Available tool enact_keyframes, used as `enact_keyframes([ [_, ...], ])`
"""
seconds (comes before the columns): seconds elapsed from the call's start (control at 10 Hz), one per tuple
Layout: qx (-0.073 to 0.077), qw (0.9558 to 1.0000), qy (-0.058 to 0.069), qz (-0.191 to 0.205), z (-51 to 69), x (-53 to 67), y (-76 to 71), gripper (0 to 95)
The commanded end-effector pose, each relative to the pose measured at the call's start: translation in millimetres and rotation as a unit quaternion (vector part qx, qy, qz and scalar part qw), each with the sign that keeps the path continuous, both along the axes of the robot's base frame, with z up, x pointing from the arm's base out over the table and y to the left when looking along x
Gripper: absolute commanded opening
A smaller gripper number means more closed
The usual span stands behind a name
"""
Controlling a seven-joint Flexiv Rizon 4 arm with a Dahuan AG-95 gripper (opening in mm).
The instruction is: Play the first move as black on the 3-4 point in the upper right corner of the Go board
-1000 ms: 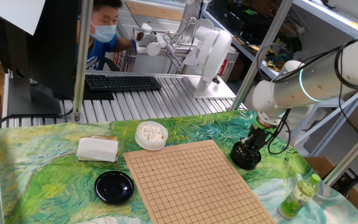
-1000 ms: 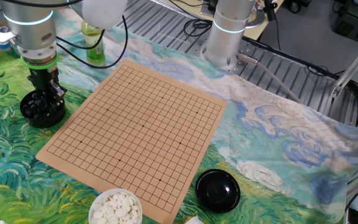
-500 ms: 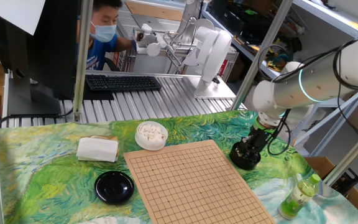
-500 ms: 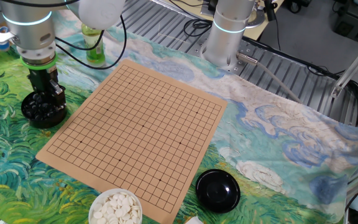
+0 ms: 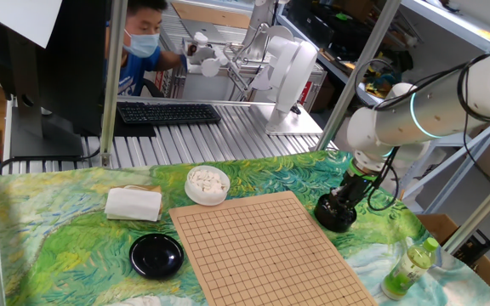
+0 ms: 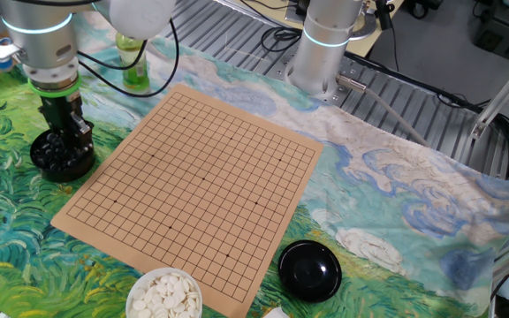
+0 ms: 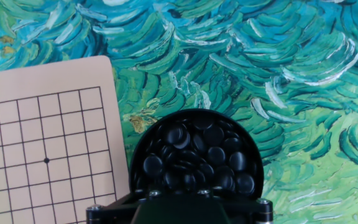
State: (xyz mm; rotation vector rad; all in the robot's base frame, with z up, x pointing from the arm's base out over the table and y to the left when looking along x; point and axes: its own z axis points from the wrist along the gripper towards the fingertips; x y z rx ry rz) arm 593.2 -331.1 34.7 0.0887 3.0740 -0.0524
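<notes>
A black bowl (image 7: 194, 155) full of glossy black stones stands on the cloth just off one corner of the Go board (image 7: 42, 155). It also shows in one fixed view (image 5: 334, 214) and the other fixed view (image 6: 60, 155). My gripper (image 6: 67, 134) is straight above the bowl with its fingertips down at the stones; it also shows in one fixed view (image 5: 345, 197). The fingers are hidden in the hand view, so their state does not show. The board (image 6: 201, 177) carries no stones. A star dot (image 7: 46, 160) marks the corner nearest the bowl.
A white bowl of white stones (image 5: 207, 183) and a black lid (image 5: 156, 255) lie by the board's far side. A green bottle (image 6: 133, 62) stands near the board corner behind my arm. A folded white cloth (image 5: 133, 204) lies beyond the lid.
Hardly anything: my gripper stays at the black bowl, and the bowl has shifted only a touch.
</notes>
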Motion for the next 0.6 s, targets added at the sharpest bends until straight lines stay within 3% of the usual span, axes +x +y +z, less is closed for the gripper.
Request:
enact_keyframes([
  [0.1,0.001,1.0,-0.001,-0.001,-1.4,-0.5,0.0,0.0],
  [0.3,0.0,1.0,-0.001,0.0,1.0,-0.3,0.2,0.0],
  [0.6,-0.004,0.9999,0.012,0.003,16.3,0.1,0.2,0.0],
])
